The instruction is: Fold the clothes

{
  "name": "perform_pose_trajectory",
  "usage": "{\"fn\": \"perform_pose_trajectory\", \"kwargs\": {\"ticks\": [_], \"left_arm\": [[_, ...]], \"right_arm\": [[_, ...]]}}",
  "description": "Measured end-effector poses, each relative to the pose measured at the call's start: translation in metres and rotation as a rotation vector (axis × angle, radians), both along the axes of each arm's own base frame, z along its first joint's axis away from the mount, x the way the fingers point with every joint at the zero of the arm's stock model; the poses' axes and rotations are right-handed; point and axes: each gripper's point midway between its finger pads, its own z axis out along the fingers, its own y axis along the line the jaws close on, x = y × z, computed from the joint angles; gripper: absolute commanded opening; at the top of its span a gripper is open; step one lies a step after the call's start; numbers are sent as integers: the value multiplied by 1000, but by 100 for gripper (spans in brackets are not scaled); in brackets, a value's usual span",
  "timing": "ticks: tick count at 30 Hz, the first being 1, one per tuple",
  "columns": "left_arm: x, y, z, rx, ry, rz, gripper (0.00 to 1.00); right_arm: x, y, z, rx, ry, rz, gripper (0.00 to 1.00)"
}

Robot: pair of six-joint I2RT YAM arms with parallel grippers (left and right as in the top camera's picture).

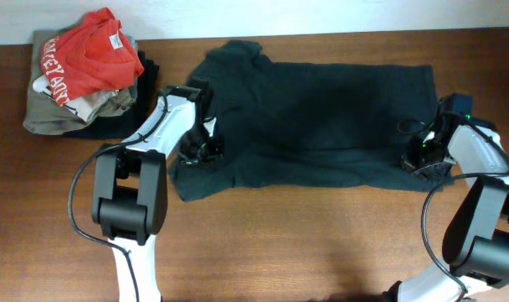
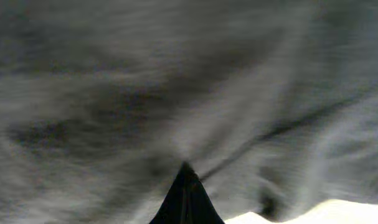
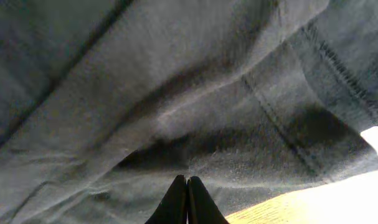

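Note:
A dark shirt point(image 1: 313, 109) lies spread across the middle of the wooden table point(image 1: 304, 243). My left gripper point(image 1: 197, 151) sits on its lower left part. In the left wrist view the fingers point(image 2: 186, 167) are shut, with a crease of the blurred fabric point(image 2: 114, 93) running from their tip. My right gripper point(image 1: 420, 159) is at the shirt's lower right corner. In the right wrist view its fingers point(image 3: 187, 179) are shut on the cloth point(image 3: 176, 93) near the stitched hem, close to the table edge of the garment.
A pile of clothes point(image 1: 70, 109) with a red shirt point(image 1: 90, 54) on top sits at the back left of the table. Bare wood runs along the front. A strip of table shows in the right wrist view point(image 3: 313, 205).

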Motion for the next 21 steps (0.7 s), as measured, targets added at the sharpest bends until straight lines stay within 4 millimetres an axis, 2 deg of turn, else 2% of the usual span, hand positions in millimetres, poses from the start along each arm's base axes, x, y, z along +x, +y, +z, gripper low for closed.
{"fn": "perform_pose_trajectory", "kwargs": {"ticks": [3, 10, 17, 21], "left_arm": [[-7, 13, -9, 20, 29, 27, 1], [-14, 36, -11, -19, 45, 126, 0], [-30, 71, -11, -8, 138, 251, 1], [-38, 87, -10, 7, 179, 298, 1]], "right_arm": [[-5, 1, -5, 3, 15, -16, 6], [-6, 0, -6, -3, 19, -31, 4], [-15, 3, -27, 20, 94, -50, 4], [-16, 2, -28, 19, 98, -54, 4]]}}
